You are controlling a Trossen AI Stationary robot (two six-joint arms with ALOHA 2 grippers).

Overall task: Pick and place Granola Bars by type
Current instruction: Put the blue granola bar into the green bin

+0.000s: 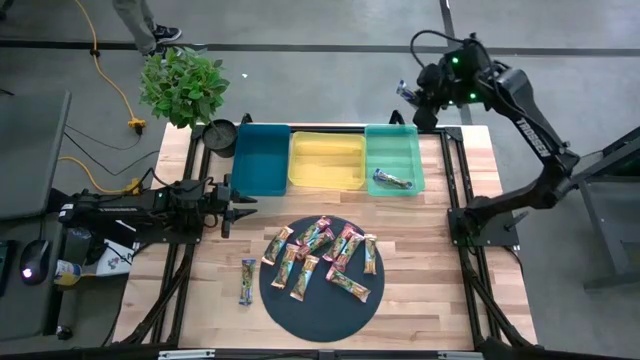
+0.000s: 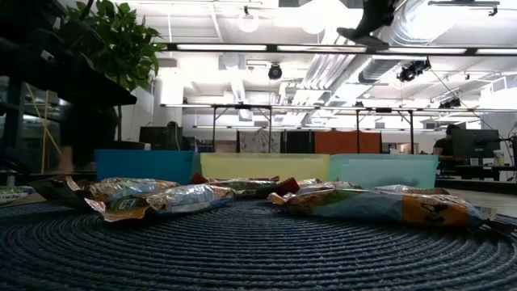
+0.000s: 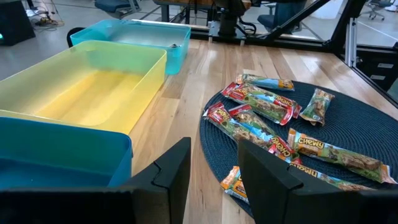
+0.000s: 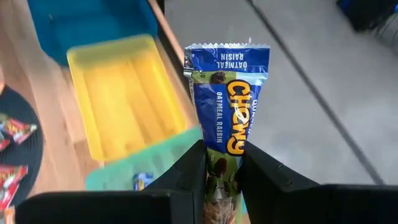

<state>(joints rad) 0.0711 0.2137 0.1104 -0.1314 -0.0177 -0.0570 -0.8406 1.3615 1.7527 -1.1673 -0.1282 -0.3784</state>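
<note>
One blue shiny-wrapped oatmeal-raisin granola bar [image 4: 227,118] stands pinched between the fingers of the right gripper [image 1: 412,95], its long axis in line with the fingers. The gripper hangs just past the far edge of the pale teal plastic tray [image 1: 392,158], where a like blue bar [image 1: 392,179] already lies, so the drop lies back toward the table. Left gripper [image 1: 238,207], fingers slightly parted and empty, waits beside the round dark woven mat [image 1: 320,322] of bars.

Granola Bars [image 1: 322,258] heaped on mat [image 1: 300,310]
</note>
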